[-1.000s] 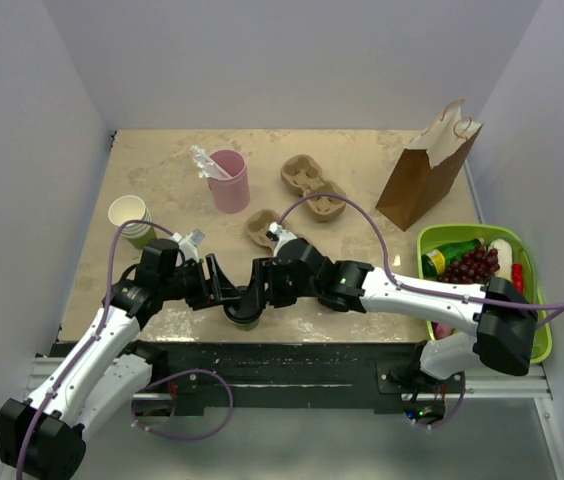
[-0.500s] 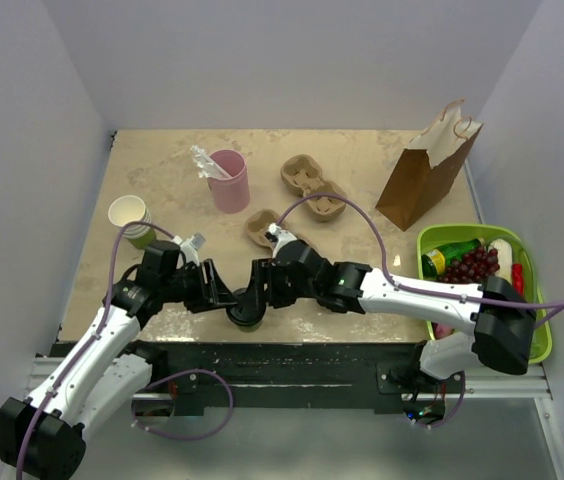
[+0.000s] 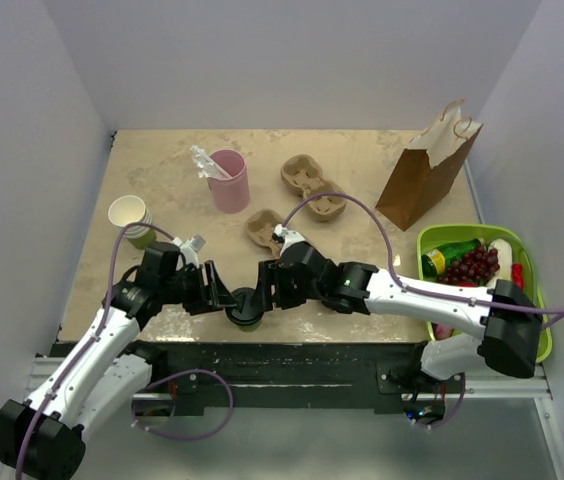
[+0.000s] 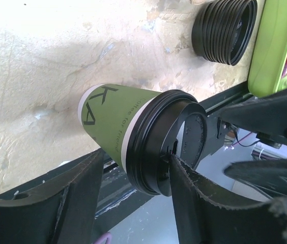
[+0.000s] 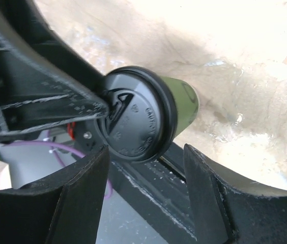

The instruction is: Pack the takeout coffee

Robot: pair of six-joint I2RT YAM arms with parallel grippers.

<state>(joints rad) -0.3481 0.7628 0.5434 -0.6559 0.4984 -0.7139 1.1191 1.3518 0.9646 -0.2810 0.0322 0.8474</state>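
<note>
The takeout coffee (image 3: 245,306), an olive-green paper cup with a black lid, stands at the table's front edge between both grippers. In the left wrist view the cup (image 4: 114,119) leans across the frame. My left gripper (image 4: 137,154) is open around its lid end: one fingertip (image 4: 174,161) touches the lid's top by the sip hole, and the other finger stands clear of the cup's side. In the top view this gripper (image 3: 224,298) sits just left of the cup. My right gripper (image 5: 146,147) is open, with the lid (image 5: 136,119) just beyond its tips and untouched. From above it (image 3: 264,292) sits right of the cup.
A pink tumbler (image 3: 229,180), a stack of lidless paper cups (image 3: 132,220), two pulp cup carriers (image 3: 312,185) and a brown paper bag (image 3: 427,170) stand farther back. A green basket (image 3: 430,236) of groceries sits at the right. A stack of black lids (image 4: 225,30) lies near the basket.
The left gripper's jaws narrowed and are still closing, with one fingertip now on the lid. The right gripper drew back slightly to the right. The cup barely moved.
</note>
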